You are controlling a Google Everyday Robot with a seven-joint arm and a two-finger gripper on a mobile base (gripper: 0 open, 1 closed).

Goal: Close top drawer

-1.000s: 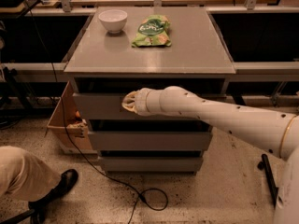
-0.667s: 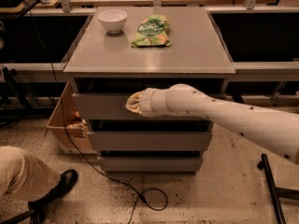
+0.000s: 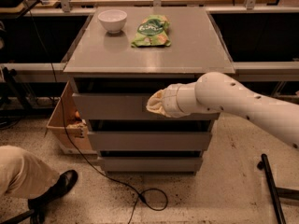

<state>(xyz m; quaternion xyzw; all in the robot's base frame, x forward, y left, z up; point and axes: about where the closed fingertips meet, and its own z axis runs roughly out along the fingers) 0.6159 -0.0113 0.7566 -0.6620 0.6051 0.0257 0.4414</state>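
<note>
- Grey matte top drawer (image 3: 107,107): highest of three fronts in the grey cabinet (image 3: 187,50), directly under the cabinet top, with a dark gap above its front panel. Can't tell if it's fully seated.
- Gripper (image 3: 153,105): tan tip right in front of the top drawer's front panel, about mid-width, at or against the panel. Contact not resolvable.
- Gripper state: can't tell whether it's spread or pressed together; it isn't visibly holding anything.
- White arm (image 3: 233,97) comes in from the right and covers the right part of the drawer front.
- Middle drawer (image 3: 140,140) and bottom drawer (image 3: 149,164) sit below it, each with a dark gap above.
- On the cabinet top: white bowl (image 3: 112,20) at far left, green snack bag (image 3: 152,31) just right of it, apart.
- Left of the cabinet: open cardboard box (image 3: 63,120) on the floor.
- Black cable (image 3: 117,183) runs across the speckled floor near the cabinet base.
- Near left: a person's tan trouser leg (image 3: 21,176) and black shoe (image 3: 53,189).
</note>
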